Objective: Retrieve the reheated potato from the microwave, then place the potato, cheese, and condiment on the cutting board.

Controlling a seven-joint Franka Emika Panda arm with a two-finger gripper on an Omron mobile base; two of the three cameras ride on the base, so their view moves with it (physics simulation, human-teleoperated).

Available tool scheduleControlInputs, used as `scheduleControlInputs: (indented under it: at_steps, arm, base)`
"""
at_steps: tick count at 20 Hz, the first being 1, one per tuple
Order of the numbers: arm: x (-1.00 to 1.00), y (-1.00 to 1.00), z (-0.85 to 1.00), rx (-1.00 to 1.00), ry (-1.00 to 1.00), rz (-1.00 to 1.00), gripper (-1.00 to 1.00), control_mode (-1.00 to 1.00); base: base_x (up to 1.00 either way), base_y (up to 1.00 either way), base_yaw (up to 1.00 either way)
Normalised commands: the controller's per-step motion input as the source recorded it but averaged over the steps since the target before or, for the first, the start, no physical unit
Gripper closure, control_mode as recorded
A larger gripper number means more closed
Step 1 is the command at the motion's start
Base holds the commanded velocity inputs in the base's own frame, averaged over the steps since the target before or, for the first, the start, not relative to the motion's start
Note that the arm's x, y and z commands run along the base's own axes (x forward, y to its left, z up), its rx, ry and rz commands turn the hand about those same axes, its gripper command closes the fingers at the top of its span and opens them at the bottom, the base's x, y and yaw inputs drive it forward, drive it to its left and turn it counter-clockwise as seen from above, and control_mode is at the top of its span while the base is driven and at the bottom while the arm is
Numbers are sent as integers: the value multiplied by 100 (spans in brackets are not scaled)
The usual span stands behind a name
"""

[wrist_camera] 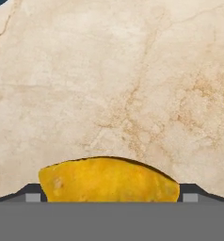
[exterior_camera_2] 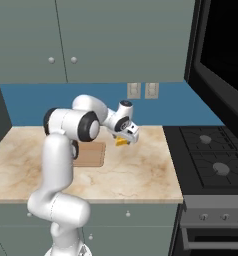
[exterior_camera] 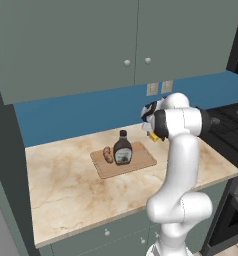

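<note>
Between the fingers: your gripper has its jaws spread wide, and the cheese lies in the gap; one dark fingertip shows at each end of it.
Contact: the hand view shows the wedge filling the gap between the pads; even with the jaws this wide, judge it as gripped.
Long axis: the wedge runs from one fingertip to the other, so the grip squeezes it end to end. A pinch across the short side would likely sit steadier.
Cheese in the room: in the right base view the cheese is a yellow sliver right under the gripper, held above the marble counter, to the right of the cutting board.
Already on the board: the potato and the condiment stand side by side on the cutting board, the bottle upright.
What is left: the cheese alone is off the board.
Direction of carry: from the fingers the board lies to the robot's left along the counter, near at hand.
</note>
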Motion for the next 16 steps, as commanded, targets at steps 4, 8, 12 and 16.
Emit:
scheduleControlInputs:
  at_steps: [4, 8, 12, 16]
  arm:
    - [-47, 0, 17, 3, -5, 0, 100, -100]
    - [-52, 0, 19, 4, -5, 0, 100, -100]
    - [-50, 11, 13, 0, -7, 2, 100, -100]
    - [-38, 21, 17, 0, -11, 2, 100, -100]
  base:
    - [0, 0, 0]
    - [0, 0, 0]
    - [0, 0, 0]
    - [0, 0, 0]
